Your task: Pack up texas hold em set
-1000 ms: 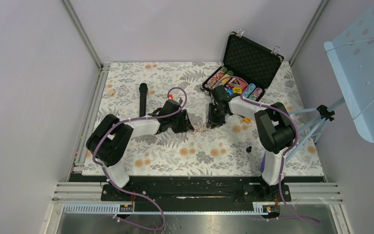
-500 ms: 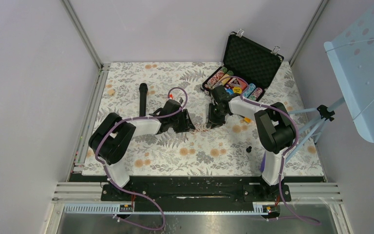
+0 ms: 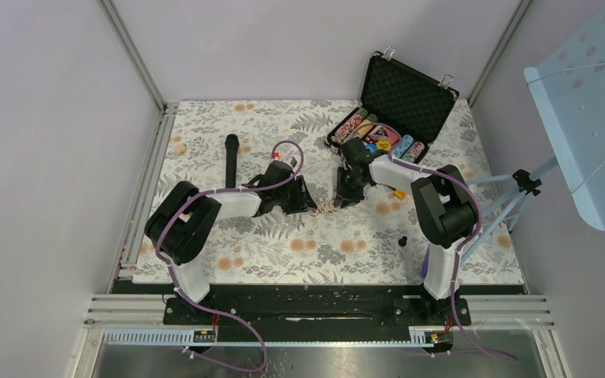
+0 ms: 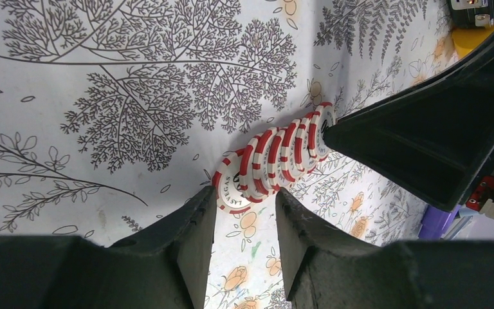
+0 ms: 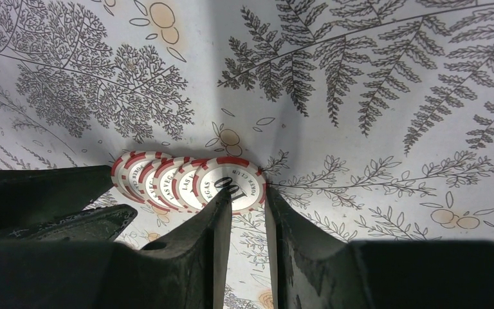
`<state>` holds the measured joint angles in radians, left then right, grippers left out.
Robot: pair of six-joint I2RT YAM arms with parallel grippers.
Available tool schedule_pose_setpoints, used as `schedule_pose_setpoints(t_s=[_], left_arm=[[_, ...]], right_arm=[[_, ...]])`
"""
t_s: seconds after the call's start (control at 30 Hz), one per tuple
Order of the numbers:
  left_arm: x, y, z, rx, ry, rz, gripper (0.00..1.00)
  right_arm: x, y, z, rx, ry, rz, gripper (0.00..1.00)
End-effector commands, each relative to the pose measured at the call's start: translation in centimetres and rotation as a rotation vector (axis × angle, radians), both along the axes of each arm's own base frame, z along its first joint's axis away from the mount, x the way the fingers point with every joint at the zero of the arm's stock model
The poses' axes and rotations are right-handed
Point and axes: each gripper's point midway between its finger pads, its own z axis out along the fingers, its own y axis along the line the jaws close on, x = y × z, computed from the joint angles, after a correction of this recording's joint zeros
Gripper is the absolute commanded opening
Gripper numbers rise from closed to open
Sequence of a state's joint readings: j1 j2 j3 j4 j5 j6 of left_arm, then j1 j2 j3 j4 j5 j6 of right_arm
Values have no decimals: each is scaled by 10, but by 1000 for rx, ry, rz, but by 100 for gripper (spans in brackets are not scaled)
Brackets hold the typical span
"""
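- Open case [image 3: 410,94] on fern-print cloth [image 3: 205,126]; grey walls [image 3: 283,47] behind.
- Row of chips [image 4: 270,161] left of case.
- At row ends: left gripper [image 4: 244,209], right gripper [image 5: 247,206], fingers slightly parted.

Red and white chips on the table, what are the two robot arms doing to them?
They're packing a poker set. The left gripper and right gripper meet at opposite ends of a leaning row of red-and-white chips on the flowery cloth, seemingly bunching them together. The open black case behind already holds other chips.

left gripper [image 4: 244,215], right gripper [image 5: 249,215] low, parted
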<state>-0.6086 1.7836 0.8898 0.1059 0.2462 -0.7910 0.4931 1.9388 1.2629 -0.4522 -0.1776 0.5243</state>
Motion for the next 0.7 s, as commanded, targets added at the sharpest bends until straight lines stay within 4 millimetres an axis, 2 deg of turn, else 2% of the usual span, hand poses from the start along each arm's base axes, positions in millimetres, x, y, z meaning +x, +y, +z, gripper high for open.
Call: schedule_pose_setpoints(t_s=[0.0,0.67], left_arm=[[-3,-3,-7,-1,17,-15,39],[-3,-6,-6,-11,15,-27,36]], right_arm=[[-8,9,-5,-15,33,23,32],[-12,25,-4,24,47,33,32]])
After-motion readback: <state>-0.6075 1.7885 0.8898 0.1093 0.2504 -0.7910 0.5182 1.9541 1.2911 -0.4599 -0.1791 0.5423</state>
